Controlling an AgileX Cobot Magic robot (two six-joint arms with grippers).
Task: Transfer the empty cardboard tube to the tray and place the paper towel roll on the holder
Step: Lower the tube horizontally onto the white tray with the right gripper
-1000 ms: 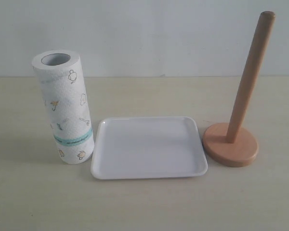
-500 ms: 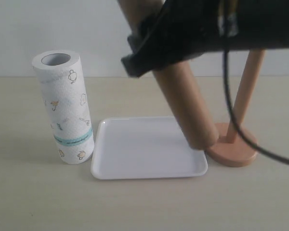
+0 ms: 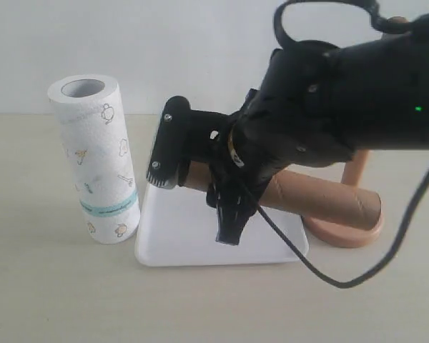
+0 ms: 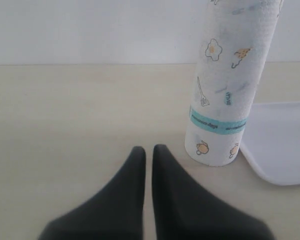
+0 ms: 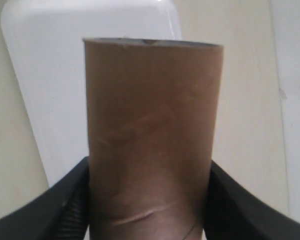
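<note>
My right gripper [image 3: 227, 214] is shut on the brown empty cardboard tube [image 3: 322, 199], which lies almost level just above the white tray [image 3: 189, 246]. The tube's right end reaches past the tray, in front of the holder [image 3: 347, 234]. In the right wrist view the fingers [image 5: 65, 200] clamp both sides of the empty cardboard tube [image 5: 150, 120], with the tray [image 5: 65, 70] beneath. The paper towel roll [image 3: 94, 161] stands upright left of the tray. My left gripper [image 4: 148, 150] is shut and empty, low over the table near the paper towel roll [image 4: 225, 85].
The right arm's black body [image 3: 343, 100] hides most of the holder's dowel; only its top [image 3: 397, 21] and a short lower stretch show. A white wall runs behind the light wooden table [image 3: 57, 300]. A tray corner [image 4: 285, 145] lies beside the roll.
The right arm came into view carrying the tube, then lowered and tipped it from steeply slanted to nearly level over the tray. The roll, tray and holder stayed put.
</note>
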